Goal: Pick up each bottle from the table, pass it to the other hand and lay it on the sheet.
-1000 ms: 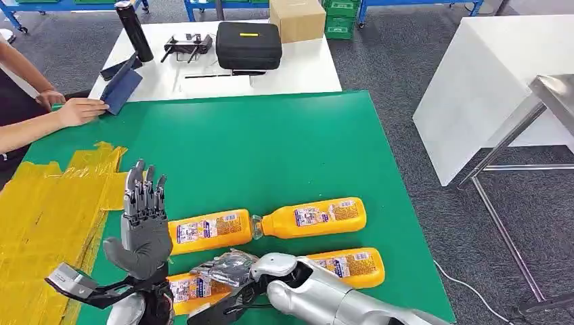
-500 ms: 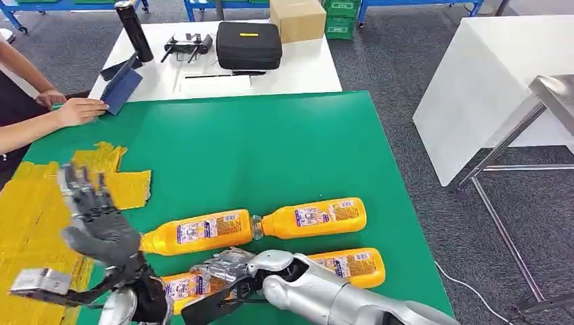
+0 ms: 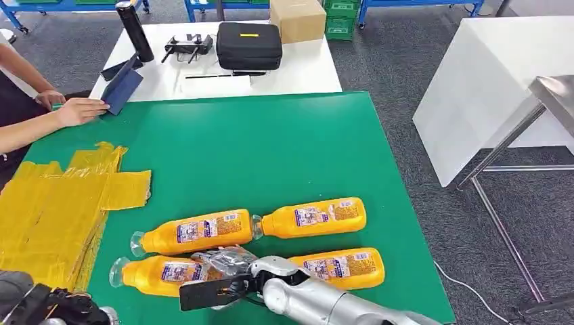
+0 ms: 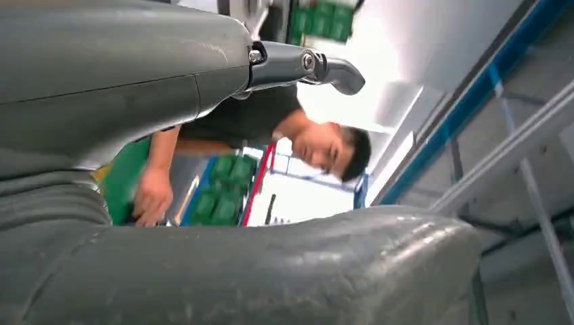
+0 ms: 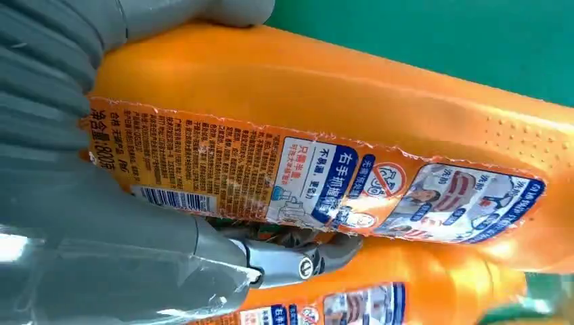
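Our right hand [image 3: 227, 265] wraps the near bottle [image 3: 162, 274]; a loose grip risks nudging the neighbouring bottle [image 3: 193, 231].

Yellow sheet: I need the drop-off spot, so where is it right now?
In the head view the yellow sheet lies on the green table's left side, left of the bottles, below the person's hand.
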Controlling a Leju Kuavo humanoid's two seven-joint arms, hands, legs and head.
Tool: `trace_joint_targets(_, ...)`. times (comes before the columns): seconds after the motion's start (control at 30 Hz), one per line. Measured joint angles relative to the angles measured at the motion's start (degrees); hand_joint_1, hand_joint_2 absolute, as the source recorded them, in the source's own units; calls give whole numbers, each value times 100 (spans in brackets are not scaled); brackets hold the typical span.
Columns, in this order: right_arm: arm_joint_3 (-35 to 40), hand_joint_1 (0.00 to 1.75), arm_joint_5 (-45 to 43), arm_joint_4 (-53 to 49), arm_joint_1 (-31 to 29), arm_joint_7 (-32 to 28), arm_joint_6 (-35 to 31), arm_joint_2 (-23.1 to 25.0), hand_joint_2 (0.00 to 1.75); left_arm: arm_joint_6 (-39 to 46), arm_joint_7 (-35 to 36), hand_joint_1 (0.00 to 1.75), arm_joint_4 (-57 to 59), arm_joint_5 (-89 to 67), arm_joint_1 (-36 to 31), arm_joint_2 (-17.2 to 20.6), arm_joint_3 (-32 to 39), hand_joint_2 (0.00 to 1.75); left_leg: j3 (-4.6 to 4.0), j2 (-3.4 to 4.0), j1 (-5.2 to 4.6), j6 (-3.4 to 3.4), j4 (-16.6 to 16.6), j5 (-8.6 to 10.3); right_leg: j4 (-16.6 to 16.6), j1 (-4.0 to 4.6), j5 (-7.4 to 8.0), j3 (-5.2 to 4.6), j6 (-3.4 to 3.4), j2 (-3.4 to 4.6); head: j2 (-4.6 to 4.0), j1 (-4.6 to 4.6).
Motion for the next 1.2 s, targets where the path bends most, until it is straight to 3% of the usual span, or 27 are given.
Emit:
trace_joint_targets(0.23, -846, 175, -285, -609, 736, -1008, -553, -188, 175, 2, 0, 0, -48, 238, 16, -11, 636, 0, -35, -7, -2, 0, 1, 1, 0, -1, 0, -29, 1, -2, 0, -2)
trace_joint_targets(0.43, -1343, 175, -272, -1347, 1204, -1334, -875, -354, 175, 0, 0, 0, -33, 427, 24, -31, 897, 0, -58, -8, -6, 0, 1, 1, 0, -2, 0, -54, 1, -2, 0, 0)
trace_joint_targets(0.47, -1419, 175, -270, -1472, 1279, -1437, -910, -383, 175, 0, 0, 0, -20, 484, 20, -39, 910, 175, -60, -8, -6, 0, 1, 1, 0, -2, 0, -56, 1, -2, 0, 0)
trace_joint_targets(0.73, -1909, 175, -132, -2416, 1855, -1977, -980, -481, 175, -303, 0, 0, 352, 1164, 50, -83, 586, 175, -64, -18, -6, 0, 2, 1, -2, -3, -1, -61, 2, -8, 0, 0)
trace_joint_targets(0.83, -2203, 175, -57, -2828, 2202, -2308, -978, -494, 175, -2386, 265, 0, 978, 2612, 144, -20, 205, 175, -66, -19, -8, 1, 2, 0, -2, -7, -1, -63, 2, -9, 0, 0)
trace_joint_targets(0.97, -2584, 175, -252, -3163, 2447, -2698, -659, -627, 175, -5267, 988, 0, 1833, 3157, 229, 548, -669, 175, -69, -12, -14, 1, 2, 0, -2, -13, 0, -64, 3, -6, 0, 0)
trace_joint_targets(1.03, -2724, 175, -250, -3228, 2496, -2750, -519, -675, 175, -5829, 979, 0, 2106, 2951, 278, 799, -1065, 175, -69, -9, -16, 1, 2, 0, -2, -14, 1, -64, 4, -5, 0, 0)
trace_joint_targets(1.2, -2864, 175, -162, -3323, 2600, -2770, -392, -688, 175, -6254, 970, 0, 2422, 2890, 361, 1167, -1560, 175, -70, -10, -15, 1, 2, 0, -2, -15, 0, -65, 4, -7, 0, 0)
